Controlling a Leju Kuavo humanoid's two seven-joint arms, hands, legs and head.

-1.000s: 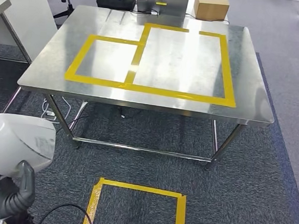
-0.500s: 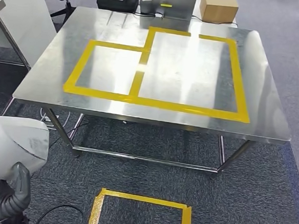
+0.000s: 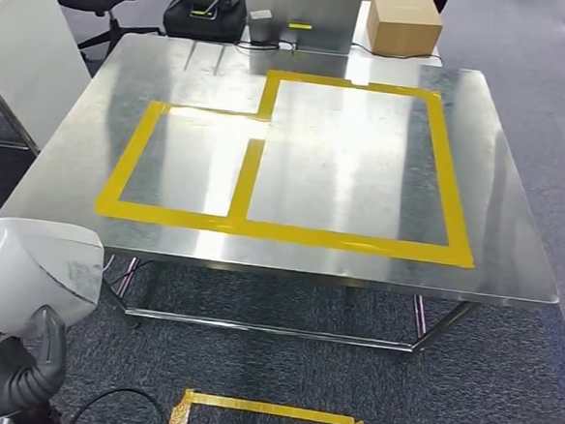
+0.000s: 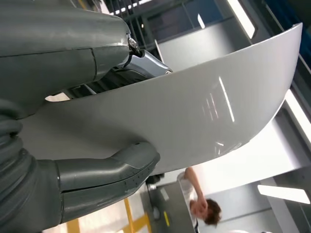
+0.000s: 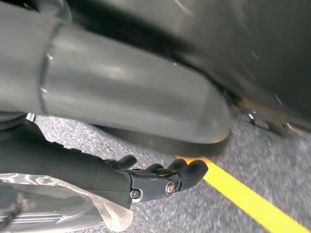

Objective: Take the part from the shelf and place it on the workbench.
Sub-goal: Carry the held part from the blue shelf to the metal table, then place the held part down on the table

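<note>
A large white curved plastic panel, the part (image 3: pixel 30 272), is held by the left hand (image 3: pixel 15 373) low at the near left of the head view. The panel rests above the hand, with the thick grey thumb (image 4: pixel 110 172) pressed against its underside and the darker fingers (image 4: pixel 146 63) laid over its opposite face, so that the smooth glossy sheet is clamped between them. Most of the part extends away from the hand, its curved edge being seen in the left wrist view.

Ahead of the hand, and well apart from it, a shiny steel worktop (image 3: pixel 498 217) on metal legs is seen; the part is not on it. Two adjoining rectangles of yellow tape (image 3: pixel 249 181) are marked on its surface. At the far edge, beyond the tape, a brown cardboard box (image 3: pixel 404 23), a grey laptop (image 3: pixel 300 15) and a black case (image 3: pixel 204 14) are set. A further yellow taped outline (image 3: pixel 269 417) is laid on the grey carpet floor (image 3: pixel 472 390), to the right of the hand.

The right hand (image 5: pixel 157 179) hangs above the carpet beside a yellow line (image 5: pixel 249 201); nothing appears to be held in it and its dark fingers seem loosely extended, though the view is blurred. A person (image 4: pixel 199 206) is seen in the background past the part.
</note>
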